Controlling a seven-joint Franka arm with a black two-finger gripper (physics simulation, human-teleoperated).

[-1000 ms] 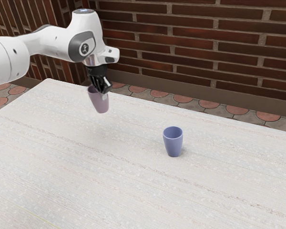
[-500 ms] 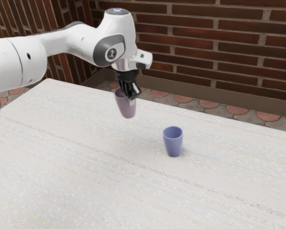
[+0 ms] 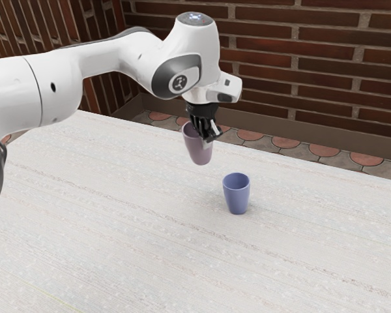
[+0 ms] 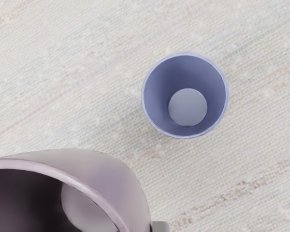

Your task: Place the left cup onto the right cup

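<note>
Exterior view: your tool [image 3: 205,130] pinches the mauve cup [image 3: 198,150] by its rim, mouth up, raised beside the blue cup [image 3: 236,193], apparently high enough to clear its lip.

Whitish wood-grain table [image 3: 117,248], carrying one blue cup [image 3: 236,193]: upright, mouth up, standing right of centre in the exterior view, empty inside per wrist view.
</note>
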